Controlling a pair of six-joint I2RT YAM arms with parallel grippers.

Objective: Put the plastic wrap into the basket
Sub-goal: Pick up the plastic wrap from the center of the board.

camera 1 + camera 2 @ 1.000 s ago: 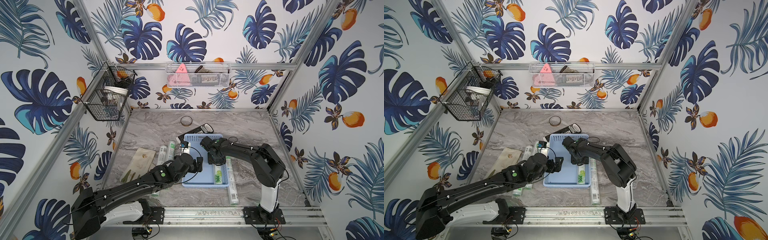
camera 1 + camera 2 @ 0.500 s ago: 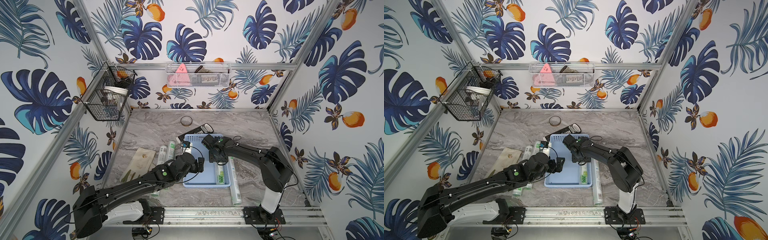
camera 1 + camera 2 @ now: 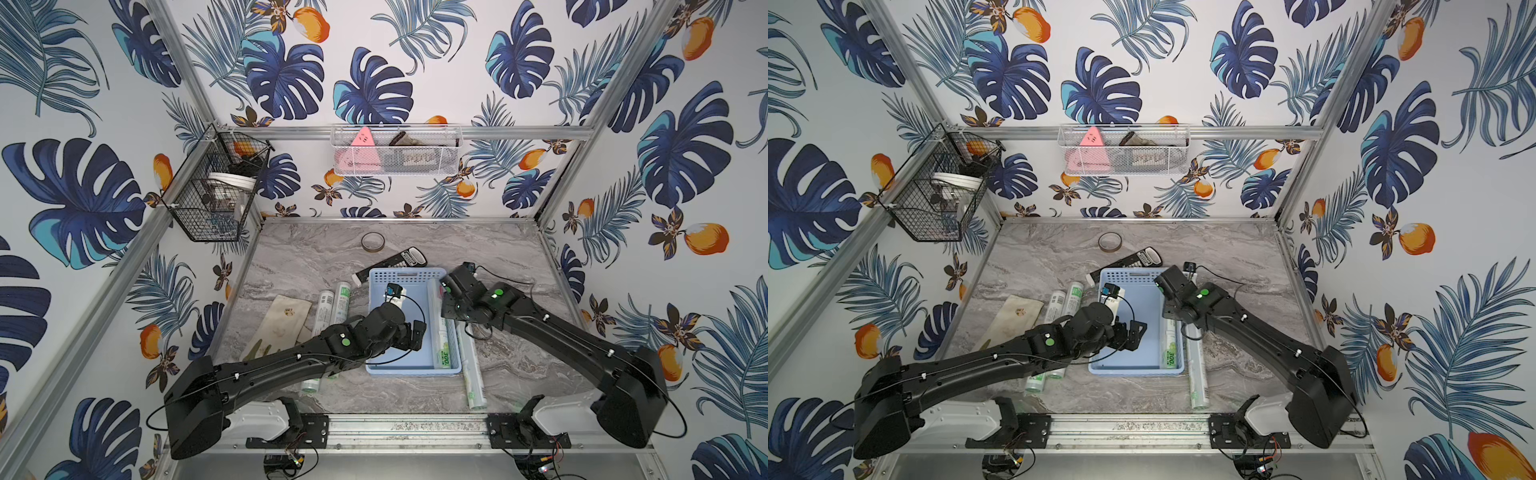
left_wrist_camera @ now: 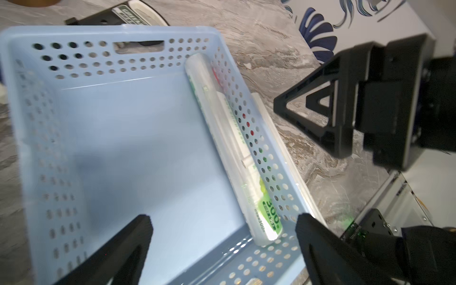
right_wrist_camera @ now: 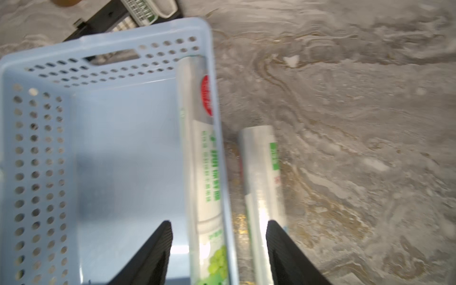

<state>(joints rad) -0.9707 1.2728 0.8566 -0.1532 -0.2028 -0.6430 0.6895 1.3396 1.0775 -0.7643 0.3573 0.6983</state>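
Observation:
The light blue basket (image 3: 399, 332) (image 3: 1129, 328) sits mid-table. One plastic wrap roll (image 3: 441, 336) (image 4: 237, 138) (image 5: 202, 158) lies inside along its right wall. Another roll (image 3: 471, 374) (image 5: 261, 172) lies on the table just outside that wall. Two more rolls (image 3: 332, 303) lie left of the basket, partly under my left arm. My left gripper (image 3: 413, 334) (image 4: 223, 217) hangs open and empty over the basket's near end. My right gripper (image 3: 448, 296) (image 5: 218, 222) is open above the basket's right wall, holding nothing, with a roll below on either side of the wall.
A black calculator (image 3: 395, 262) touches the basket's far edge, with a tape ring (image 3: 372, 241) behind it. A beige cloth (image 3: 286, 316) lies at the left. A black wire basket (image 3: 216, 195) and a white mesh basket (image 3: 395, 151) hang on the walls.
My right arm has swung right, carrying its gripper from over the basket's inside to its right wall, jaws slightly wider. The left arm has moved a little to the right.

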